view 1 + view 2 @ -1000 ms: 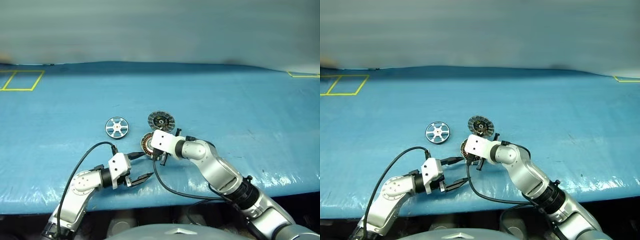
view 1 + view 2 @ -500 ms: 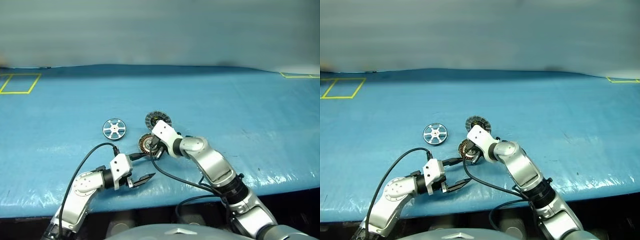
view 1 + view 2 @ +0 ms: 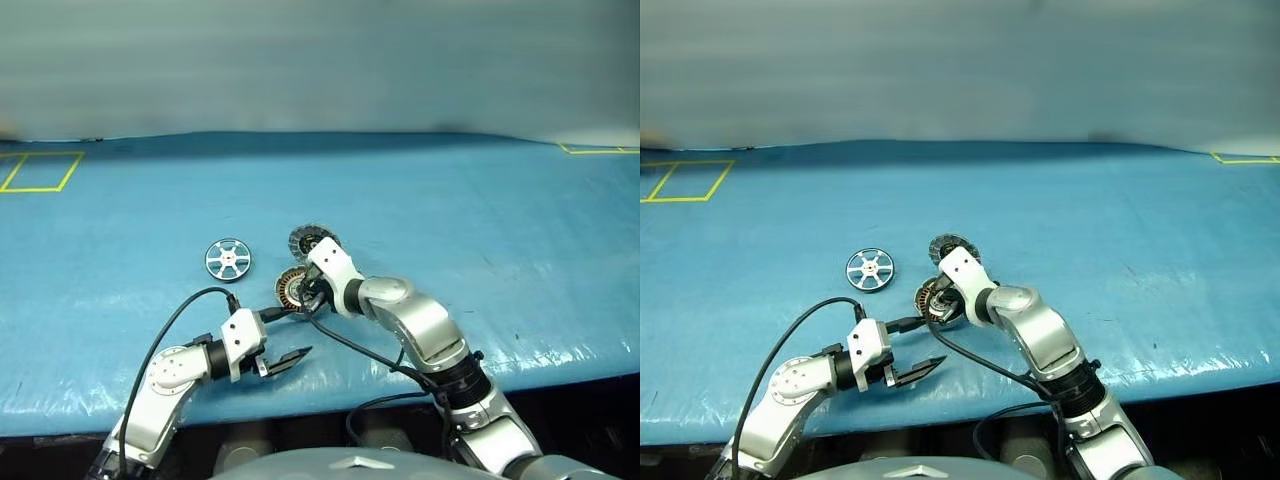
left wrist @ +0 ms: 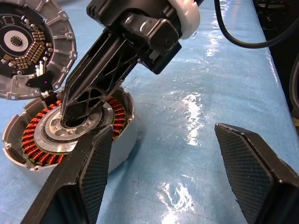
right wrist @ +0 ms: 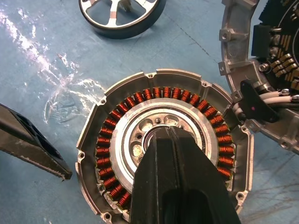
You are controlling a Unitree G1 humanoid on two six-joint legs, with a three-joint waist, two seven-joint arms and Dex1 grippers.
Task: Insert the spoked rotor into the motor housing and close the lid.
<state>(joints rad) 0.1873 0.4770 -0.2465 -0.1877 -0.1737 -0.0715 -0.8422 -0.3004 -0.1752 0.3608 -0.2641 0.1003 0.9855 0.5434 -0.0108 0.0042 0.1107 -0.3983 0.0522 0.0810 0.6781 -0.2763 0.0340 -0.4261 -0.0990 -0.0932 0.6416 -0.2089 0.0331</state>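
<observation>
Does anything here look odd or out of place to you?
One thing: the right gripper pokes its shut fingers into the centre of the open motor housing, while the spoked rotor meant to go there lies apart on the blue table. The lid is swung open. Nothing looks spilled or broken.

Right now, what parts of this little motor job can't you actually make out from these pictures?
- Motor housing: its centre hole, covered by the shut right gripper in the right wrist view.
- Lid: cut off by the edge in the left wrist view; its outer face is turned away.
- Spoked rotor: small in the head views, cropped in the right wrist view.
</observation>
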